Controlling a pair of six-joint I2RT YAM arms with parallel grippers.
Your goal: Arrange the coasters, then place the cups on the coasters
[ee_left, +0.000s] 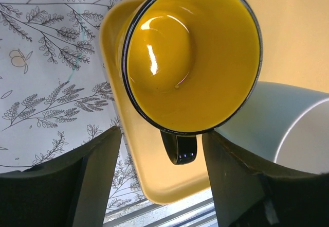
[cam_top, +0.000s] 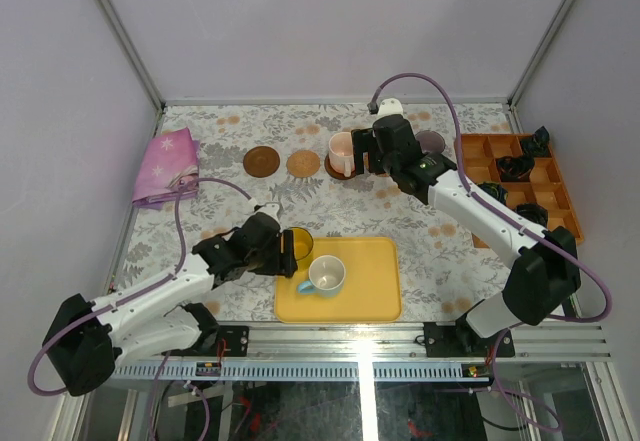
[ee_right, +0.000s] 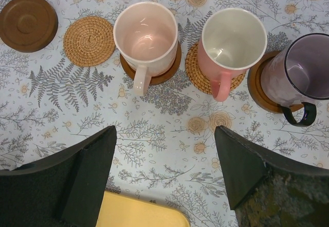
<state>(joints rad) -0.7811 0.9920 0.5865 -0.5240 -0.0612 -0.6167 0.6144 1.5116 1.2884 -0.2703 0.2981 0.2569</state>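
The yellow cup (ee_left: 190, 57) stands at the left corner of the yellow tray (ee_left: 288, 36), beside the light blue cup (ee_left: 288, 124). My left gripper (ee_left: 161, 150) is open, its fingers on either side of the yellow cup's black handle (ee_left: 179, 147) without touching it. In the back row lie a bare dark brown coaster (ee_right: 28, 22) and a bare tan coaster (ee_right: 89, 40). Next to them a pale pink cup (ee_right: 146, 36) stands on a dark coaster, a pink cup (ee_right: 232, 41) on a tan one, and a purple cup (ee_right: 303, 75) on a dark one. My right gripper (ee_right: 165, 155) hangs open and empty in front of the pink cups.
A pink folded cloth (cam_top: 168, 166) lies at the back left. At the right edge stands an orange compartment box (cam_top: 520, 186) with dark items in it. The yellow tray (cam_top: 365, 296) sits by the near edge between the arms.
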